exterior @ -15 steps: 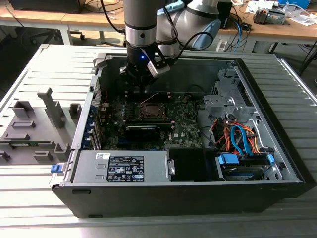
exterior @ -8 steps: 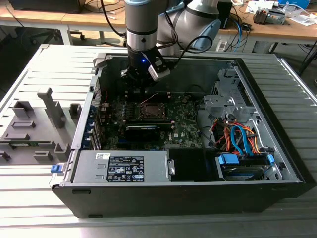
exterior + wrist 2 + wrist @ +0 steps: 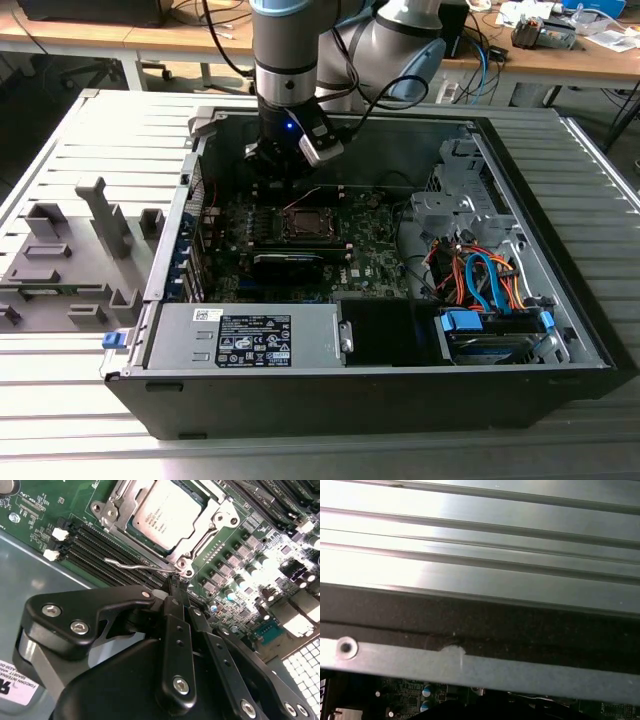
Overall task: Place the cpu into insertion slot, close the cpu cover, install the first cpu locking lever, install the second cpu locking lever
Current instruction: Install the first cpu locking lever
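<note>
One open computer case (image 3: 380,385) is lying on the ribbed metal desk (image 3: 100,130), holding the green motherboard (image 3: 370,255), a drive bay with orange and blue cables (image 3: 480,280) at about 4 o'clock, and a labelled power supply (image 3: 250,340) at 6 o'clock.

The arm (image 3: 285,60) is reaching down at 12 o'clock of the insertion slot (image 3: 305,225).

In the second wrist view the cpu (image 3: 167,512) is sitting in the socket, with the cpu cover (image 3: 122,517) lying down around it, window over the chip.

The hand (image 3: 172,587) is hovering just beside the socket corner, fingers drawn together near the bent wire locking lever (image 3: 132,565); it is not pinching the lever.

Judgement: the lever step is going on. Doing it well is meaning pressing the wire low and sideways under its hook without scraping the memory slots (image 3: 100,547) beside it.
</note>
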Controlling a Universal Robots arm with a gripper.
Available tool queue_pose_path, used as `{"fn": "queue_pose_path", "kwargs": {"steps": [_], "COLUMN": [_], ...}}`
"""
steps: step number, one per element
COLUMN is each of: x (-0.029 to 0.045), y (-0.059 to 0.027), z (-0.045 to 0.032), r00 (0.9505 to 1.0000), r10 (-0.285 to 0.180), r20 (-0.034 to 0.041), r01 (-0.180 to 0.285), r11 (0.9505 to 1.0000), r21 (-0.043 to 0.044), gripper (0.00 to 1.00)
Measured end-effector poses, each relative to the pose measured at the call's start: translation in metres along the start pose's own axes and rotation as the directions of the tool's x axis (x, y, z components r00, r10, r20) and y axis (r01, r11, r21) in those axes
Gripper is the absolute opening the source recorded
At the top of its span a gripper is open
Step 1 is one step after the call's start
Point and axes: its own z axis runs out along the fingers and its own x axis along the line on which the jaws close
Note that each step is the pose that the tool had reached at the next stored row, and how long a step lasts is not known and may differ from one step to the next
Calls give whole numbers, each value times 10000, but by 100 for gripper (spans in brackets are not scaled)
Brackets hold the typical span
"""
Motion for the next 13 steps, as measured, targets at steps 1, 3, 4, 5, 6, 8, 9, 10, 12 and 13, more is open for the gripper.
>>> {"fn": "queue_pose_path", "kwargs": {"steps": [1,3,4,5,6,8,9,10,12,13], "x": [0,0,0,0,0,-2,-9,-19,-42,-46], "y": [0,-1,-1,0,0,5,9,11,9,10], "z": [2,6,8,12,13,18,22,28,47,55], "r00": [10000,10000,9998,9994,9990,9986,9986,9986,9986,9986], "r10": [6,48,185,335,443,520,521,521,528,536], "r20": [-4,-6,-4,0,2,5,4,5,3,4], "r01": [-6,-48,-185,-335,-443,-521,-521,-521,-528,-536], "r11": [10000,10000,9998,9994,9990,9986,9986,9986,9986,9985], "r21": [34,60,67,69,71,71,71,70,73,73], "gripper": [11,11,11,11,11,11,11,11,11,11]}}
